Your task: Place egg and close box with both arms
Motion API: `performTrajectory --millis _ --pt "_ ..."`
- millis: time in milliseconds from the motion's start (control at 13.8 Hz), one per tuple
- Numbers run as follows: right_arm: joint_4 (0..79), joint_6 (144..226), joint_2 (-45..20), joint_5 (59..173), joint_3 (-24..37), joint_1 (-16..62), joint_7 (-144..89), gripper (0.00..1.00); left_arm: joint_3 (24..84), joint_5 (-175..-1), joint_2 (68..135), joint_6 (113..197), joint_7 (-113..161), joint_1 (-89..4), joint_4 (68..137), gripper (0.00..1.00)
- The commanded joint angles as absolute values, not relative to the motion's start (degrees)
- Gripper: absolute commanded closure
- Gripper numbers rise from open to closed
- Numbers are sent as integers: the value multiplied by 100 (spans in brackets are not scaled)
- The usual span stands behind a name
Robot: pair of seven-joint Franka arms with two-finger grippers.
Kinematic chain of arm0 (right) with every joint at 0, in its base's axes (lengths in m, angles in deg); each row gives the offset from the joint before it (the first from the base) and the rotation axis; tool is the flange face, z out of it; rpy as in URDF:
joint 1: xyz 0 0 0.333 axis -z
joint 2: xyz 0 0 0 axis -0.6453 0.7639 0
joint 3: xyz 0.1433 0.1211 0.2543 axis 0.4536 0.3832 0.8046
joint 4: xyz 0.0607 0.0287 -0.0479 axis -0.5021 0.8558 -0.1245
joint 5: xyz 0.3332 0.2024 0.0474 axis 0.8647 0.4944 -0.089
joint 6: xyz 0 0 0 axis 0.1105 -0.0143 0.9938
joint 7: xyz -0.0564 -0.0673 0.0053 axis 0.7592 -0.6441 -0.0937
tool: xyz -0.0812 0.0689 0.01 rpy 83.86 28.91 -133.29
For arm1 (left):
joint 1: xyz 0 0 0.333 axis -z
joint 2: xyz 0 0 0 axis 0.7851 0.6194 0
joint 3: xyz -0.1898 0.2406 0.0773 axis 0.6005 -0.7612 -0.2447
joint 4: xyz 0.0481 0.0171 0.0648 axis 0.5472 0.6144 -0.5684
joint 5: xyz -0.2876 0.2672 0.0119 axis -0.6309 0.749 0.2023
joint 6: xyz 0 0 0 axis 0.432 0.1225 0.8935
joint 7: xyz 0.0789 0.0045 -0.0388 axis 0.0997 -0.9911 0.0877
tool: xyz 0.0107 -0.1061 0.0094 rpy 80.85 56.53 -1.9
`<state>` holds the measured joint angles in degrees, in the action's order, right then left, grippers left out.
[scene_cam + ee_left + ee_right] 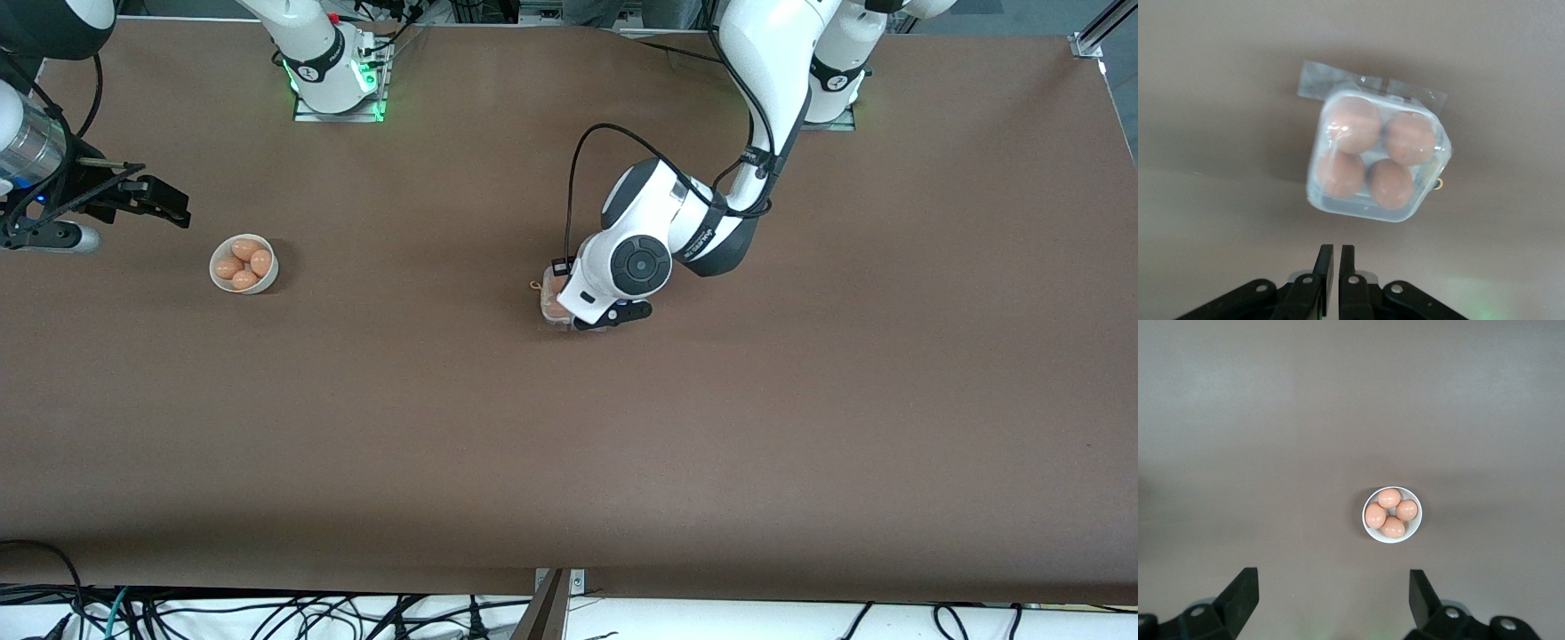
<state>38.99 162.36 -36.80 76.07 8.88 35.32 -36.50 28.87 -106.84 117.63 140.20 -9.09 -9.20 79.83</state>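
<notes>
The box (1378,160) is a small square carton with its clear lid down over several brown eggs, one in each cell. In the front view it (549,302) sits mid-table, mostly hidden under the left arm's wrist. My left gripper (1337,257) is shut and empty, well above the table near the box and apart from it; it also shows in the front view (613,316). My right gripper (1332,577) is open and empty, high over the table at the right arm's end (164,203), near the bowl of eggs.
A round white bowl (215,267) holding several brown eggs stands toward the right arm's end of the table; it also shows in the right wrist view (1371,532). Cables hang along the table edge nearest the front camera.
</notes>
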Motion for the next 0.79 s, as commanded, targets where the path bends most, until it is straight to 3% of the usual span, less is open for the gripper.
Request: performTrajectory --millis 0,144,217,433,722 --pt "3858 16176 -3704 7624 920 3580 -3692 0 2833 -9868 11732 13168 -910 -1225 7340 62" --pt "3858 16176 -3704 7624 920 3580 -3692 0 2834 -9225 11688 12587 -518 -1533 6822 32" --pt "3858 16176 -3704 7624 920 3580 -3692 0 2807 -8978 11645 12410 16 -1665 6663 24" --pt "3858 16176 -3704 7624 920 3580 -3692 0 2737 -8739 11469 12373 1012 -2350 6556 9" --pt "3858 16176 -3704 7624 920 3580 -3692 0 2097 -8397 11258 12373 1637 -2589 6398 1"
